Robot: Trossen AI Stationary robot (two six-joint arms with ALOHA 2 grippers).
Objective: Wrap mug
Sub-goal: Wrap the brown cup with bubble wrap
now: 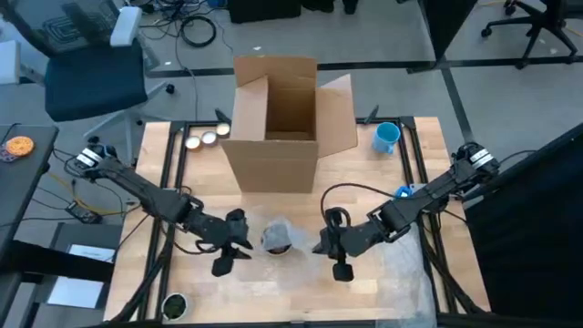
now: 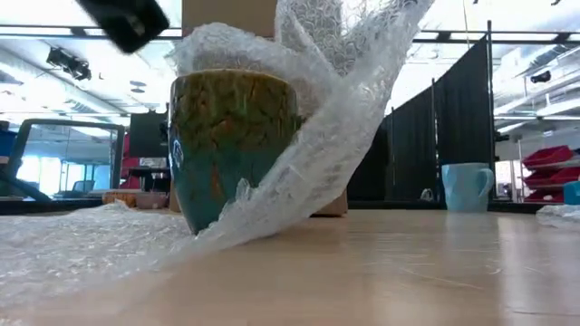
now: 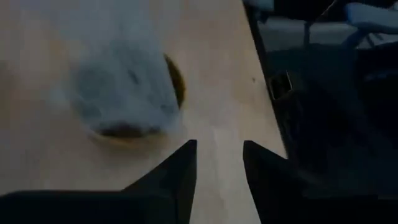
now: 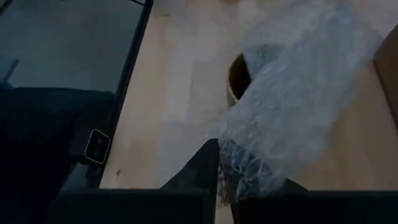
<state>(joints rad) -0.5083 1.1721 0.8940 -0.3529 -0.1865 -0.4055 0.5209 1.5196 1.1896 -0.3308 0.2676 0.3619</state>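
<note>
Your right pincer (image 4: 225, 180) is pinching the bubble wrap (image 4: 298, 99) draped over the mug (image 2: 231, 145). Your left pincer (image 3: 219, 165) is hovering slightly open and empty beside it, above the table (image 2: 408, 272).

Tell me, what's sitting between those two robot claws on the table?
In the high view, the green mug, partly draped in bubble wrap, stands between the left gripper and the right gripper, whose jaws pinch the wrap.
</note>
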